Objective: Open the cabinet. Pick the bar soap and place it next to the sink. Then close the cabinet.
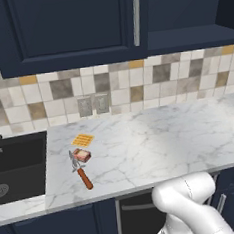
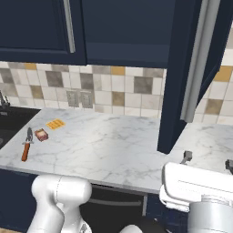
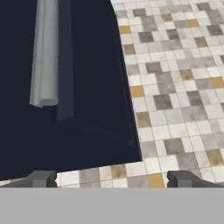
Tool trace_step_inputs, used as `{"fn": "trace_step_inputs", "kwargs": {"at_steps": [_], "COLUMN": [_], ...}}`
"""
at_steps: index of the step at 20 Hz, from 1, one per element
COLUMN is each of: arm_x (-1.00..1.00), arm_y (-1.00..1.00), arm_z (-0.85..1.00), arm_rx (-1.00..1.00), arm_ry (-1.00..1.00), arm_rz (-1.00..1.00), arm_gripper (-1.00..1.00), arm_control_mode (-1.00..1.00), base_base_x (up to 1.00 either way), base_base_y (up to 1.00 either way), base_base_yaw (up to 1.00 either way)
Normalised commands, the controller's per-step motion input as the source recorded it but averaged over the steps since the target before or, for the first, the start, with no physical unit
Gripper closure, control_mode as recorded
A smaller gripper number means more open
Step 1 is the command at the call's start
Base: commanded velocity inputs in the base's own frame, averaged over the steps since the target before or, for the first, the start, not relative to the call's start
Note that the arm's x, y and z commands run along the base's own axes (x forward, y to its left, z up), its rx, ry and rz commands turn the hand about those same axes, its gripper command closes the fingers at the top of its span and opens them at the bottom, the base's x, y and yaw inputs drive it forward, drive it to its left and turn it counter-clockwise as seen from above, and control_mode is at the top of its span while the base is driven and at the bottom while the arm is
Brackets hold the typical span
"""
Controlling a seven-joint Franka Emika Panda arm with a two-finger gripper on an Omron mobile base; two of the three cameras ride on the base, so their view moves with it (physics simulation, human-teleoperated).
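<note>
Spread wide and holding nothing, the gripper [image 3: 112,178] is seen by the swung-open cabinet door [image 2: 182,68], while the bar soap [image 1: 82,154] is already laid near the sink [image 1: 18,168], so only the closing seems left.

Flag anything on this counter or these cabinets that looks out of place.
The narrow navy cabinet door with its silver bar handle hangs wide open over the marble counter. The small reddish-brown bar soap lies against the orange-handled knife, beside the dark sink.
</note>
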Motion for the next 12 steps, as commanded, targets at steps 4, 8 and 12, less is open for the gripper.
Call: {"fn": "trace_step_inputs", "kwargs": {"at_steps": [4,8,12], "arm_x": [0.44,0.47,0.31], "arm_y": [-0.54,-0.42,-0.37], "arm_z": [0.0,-0.02,-0.08], "arm_rx": [0.0,0.0,0.0], "arm_ry": [0.09,0.1,0.05], "arm_rz": [0.0,0.05,0.12], "arm_gripper": [-1.0,-1.0,-1.0], "arm_control_mode": [-1.0,-1.0,-1.0], "base_base_x": [0.0,0.0,0.0], "base_base_y": [0.0,0.0,0.0], "base_base_yaw": [0.0,0.0,0.0]}}
